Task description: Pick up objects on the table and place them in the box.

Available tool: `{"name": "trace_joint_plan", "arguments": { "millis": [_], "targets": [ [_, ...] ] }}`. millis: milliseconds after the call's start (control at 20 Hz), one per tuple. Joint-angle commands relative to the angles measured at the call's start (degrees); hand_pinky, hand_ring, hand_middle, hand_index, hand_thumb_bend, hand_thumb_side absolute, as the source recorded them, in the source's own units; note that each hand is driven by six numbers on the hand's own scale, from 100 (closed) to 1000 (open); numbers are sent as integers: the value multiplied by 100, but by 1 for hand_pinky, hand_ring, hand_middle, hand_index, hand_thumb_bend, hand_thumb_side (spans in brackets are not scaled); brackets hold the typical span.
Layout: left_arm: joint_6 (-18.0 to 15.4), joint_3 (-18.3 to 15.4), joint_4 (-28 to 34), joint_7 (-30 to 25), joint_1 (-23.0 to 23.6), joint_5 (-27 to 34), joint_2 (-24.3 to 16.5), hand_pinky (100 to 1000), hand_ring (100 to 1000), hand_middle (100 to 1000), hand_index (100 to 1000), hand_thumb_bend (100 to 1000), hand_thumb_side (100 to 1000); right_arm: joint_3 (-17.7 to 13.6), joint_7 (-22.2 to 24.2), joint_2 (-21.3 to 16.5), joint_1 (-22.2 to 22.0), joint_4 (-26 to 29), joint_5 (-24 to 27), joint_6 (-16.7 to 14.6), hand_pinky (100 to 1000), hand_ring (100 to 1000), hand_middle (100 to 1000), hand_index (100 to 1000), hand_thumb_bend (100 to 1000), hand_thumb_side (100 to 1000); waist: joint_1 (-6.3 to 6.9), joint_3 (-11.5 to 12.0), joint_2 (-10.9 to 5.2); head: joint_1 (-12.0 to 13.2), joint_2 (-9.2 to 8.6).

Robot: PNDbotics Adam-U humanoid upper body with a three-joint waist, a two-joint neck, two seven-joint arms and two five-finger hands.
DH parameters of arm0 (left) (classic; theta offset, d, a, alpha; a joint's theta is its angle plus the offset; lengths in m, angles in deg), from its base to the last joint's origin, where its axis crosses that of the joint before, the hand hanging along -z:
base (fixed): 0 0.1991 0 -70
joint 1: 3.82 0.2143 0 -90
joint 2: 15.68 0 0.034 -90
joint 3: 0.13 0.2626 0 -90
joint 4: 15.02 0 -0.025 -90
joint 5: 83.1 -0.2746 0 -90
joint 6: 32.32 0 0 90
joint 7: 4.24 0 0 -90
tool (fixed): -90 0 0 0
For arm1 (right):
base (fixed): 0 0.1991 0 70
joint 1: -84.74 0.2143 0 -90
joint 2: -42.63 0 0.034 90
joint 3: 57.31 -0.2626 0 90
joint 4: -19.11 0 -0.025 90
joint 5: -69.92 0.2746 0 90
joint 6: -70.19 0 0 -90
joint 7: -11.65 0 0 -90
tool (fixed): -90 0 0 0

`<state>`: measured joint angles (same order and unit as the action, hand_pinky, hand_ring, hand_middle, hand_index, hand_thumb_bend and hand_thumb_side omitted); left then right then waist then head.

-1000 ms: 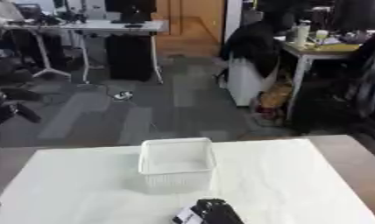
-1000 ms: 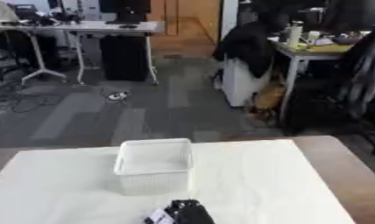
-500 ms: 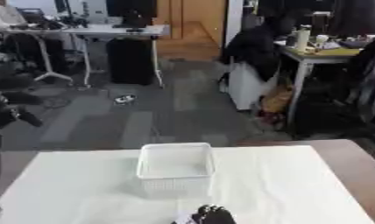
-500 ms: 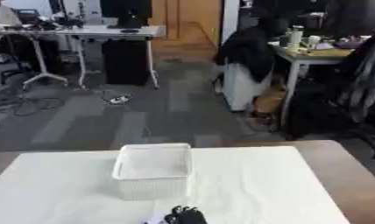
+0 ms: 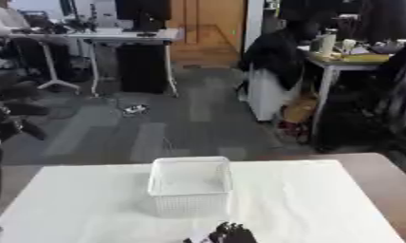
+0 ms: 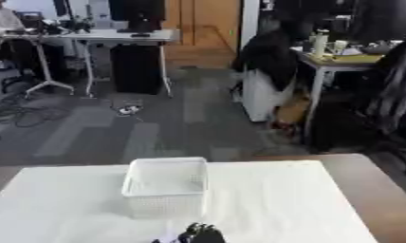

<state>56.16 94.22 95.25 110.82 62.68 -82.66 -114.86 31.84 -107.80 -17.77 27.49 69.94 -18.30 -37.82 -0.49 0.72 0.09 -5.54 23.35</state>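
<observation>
At the six o'clock edge of our view we see the black fingertips of a robot hand [image 5: 232,234] poking up just inside the frame; we cannot tell which arm it belongs to, nor whether its fingers are spread or curled. A small pale thing sits right at its eight o'clock side, and we cannot tell whether the hand has hold of it or what it is.

Just beyond, toward twelve o'clock, a white rectangular plastic mesh box [image 5: 190,185] stands upright on the white cloth-covered tabletop [image 5: 322,204], near the hand but apart from it. We can make out nothing lying inside it. At three o'clock the bare brown edge of the tabletop shows past the cloth.

Farther off lies grey office carpet floor [image 6: 169,123]. At eleven o'clock stands a white desk with a dark monitor [image 6: 132,28], and at one to two o'clock a second desk carrying a pale bottle [image 6: 319,45], with dark coats hanging beside it.
</observation>
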Motion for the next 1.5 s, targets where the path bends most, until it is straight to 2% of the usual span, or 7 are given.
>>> {"name": "trace_joint_plan", "arguments": {
  "millis": [50, 300, 450, 800, 1100, 1500],
  "targets": [
    [-18, -29, 93, -17, -120, -1, -52, 382, 606, 683, 871, 248, 1000, -22, 16, 9, 90, 276, 303, -141, 100, 100, 100, 306, 581, 722, 26, 10, -52, -20, -60],
    [-18, -26, 90, -22, -116, 0, -52, 383, 607, 683, 871, 247, 1000, -34, 204, -108, 233, 749, 1072, -273, 100, 100, 100, 305, 573, 713, 20, 15, -72, -6, -70],
    [-18, -29, 85, -19, -107, 0, -55, 383, 607, 683, 871, 247, 1000, 6, 341, -182, 362, 1029, 1532, -303, 100, 100, 100, 292, 576, 703, 20, 13, -82, 48, -16],
    [-21, -34, 75, -12, -97, 0, -51, 384, 608, 684, 871, 246, 1000, -10, 673, -347, 736, 1325, 2322, -190, 100, 100, 100, 279, 578, 701, 25, 14, -103, 204, 96],
    [-21, -28, 70, -21, -101, 2, -37, 382, 607, 683, 871, 246, 1000, -53, 964, -421, 1171, 1045, 2590, -127, 100, 100, 100, 287, 580, 706, 24, 37, -95, 307, 164],
    [-24, -17, 77, -34, -138, 5, -1, 384, 608, 684, 871, 245, 1000, -136, 871, -415, 1594, 1001, 2532, -81, 100, 100, 100, 215, 570, 706, 18, 94, -74, 307, 160]
  ]
}}
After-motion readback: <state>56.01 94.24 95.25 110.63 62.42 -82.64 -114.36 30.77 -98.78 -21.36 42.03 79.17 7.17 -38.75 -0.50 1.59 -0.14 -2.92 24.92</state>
